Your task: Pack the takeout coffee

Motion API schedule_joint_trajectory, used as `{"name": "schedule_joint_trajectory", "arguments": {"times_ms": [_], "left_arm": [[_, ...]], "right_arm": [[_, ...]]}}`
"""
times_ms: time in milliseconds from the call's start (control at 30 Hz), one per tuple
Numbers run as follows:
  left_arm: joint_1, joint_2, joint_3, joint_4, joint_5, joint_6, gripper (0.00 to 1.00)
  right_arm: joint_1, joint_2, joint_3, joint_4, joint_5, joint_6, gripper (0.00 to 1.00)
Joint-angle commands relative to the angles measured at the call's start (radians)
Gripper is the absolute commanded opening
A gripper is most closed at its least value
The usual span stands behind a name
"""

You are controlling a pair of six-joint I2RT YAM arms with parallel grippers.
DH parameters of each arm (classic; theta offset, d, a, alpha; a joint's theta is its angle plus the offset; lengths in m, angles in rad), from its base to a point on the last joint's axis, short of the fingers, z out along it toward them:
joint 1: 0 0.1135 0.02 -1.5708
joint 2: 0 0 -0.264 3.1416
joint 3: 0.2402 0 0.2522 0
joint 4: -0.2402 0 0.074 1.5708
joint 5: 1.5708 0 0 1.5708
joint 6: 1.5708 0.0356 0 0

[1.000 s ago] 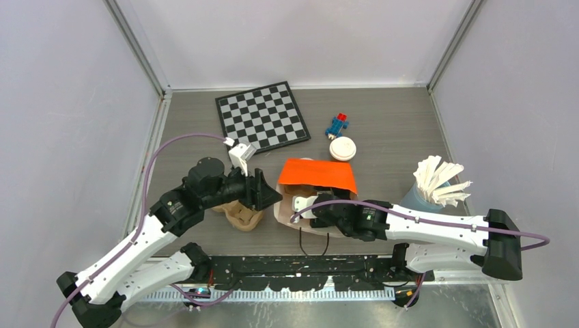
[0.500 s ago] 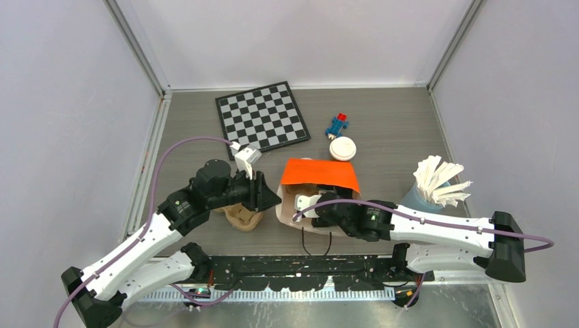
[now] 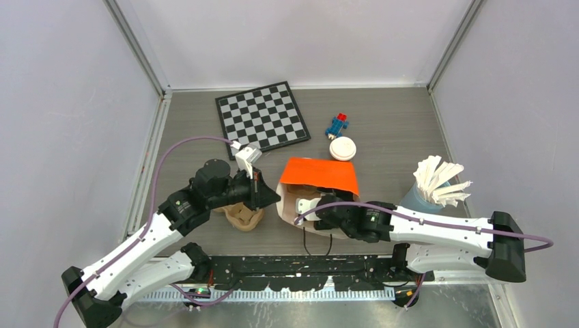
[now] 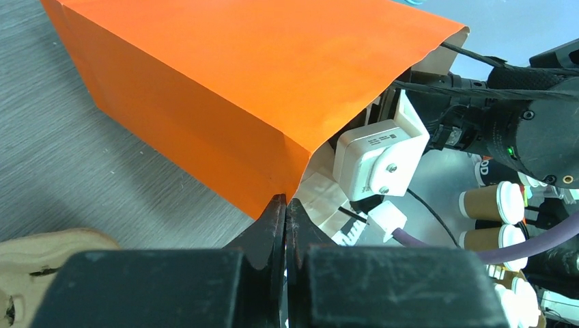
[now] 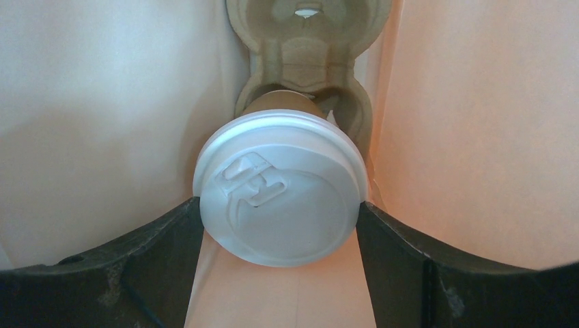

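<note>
- Left gripper (image 4: 285, 205) pinched shut on the mouth edge of the orange bag (image 4: 225, 89), probably to hold it open.
- Right gripper (image 5: 280, 212) is inside the bag, jaws clamped round a lidded coffee cup (image 5: 280, 188).
- The cup sits in a pulp tray (image 5: 300, 41) socket; looks like the seating step.

On a grey table (image 3: 389, 130), far back at 11 o'clock, a black-and-white checkerboard (image 3: 260, 116). Near it, at its 3 o'clock, a little toy of blue and red blocks (image 3: 336, 125). In the middle, an orange paper bag (image 3: 319, 174) standing at a lean, mouth up and toward 6 o'clock. Deep inside, a tan tray (image 5: 304, 41). Just beside the bag at 9 o'clock, a second tan tray (image 3: 244, 217). Over at 3 o'clock, a pale blue cup (image 3: 412, 199) full of white paper sticks (image 3: 440, 179).
</note>
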Motion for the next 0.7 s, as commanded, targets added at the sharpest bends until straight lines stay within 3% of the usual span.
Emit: {"name": "schedule_joint_trajectory", "arguments": {"times_ms": [0, 667], "left_arm": [[0.000, -0.013, -0.011, 0.065, 0.030, -0.005, 0.00], [0.000, -0.032, -0.010, 0.040, 0.032, -0.034, 0.00]], "right_arm": [[0.000, 0.006, -0.013, 0.066, 0.046, -0.035, 0.69], [-0.012, 0.013, -0.036, 0.144, 0.136, -0.100, 0.69]]}}
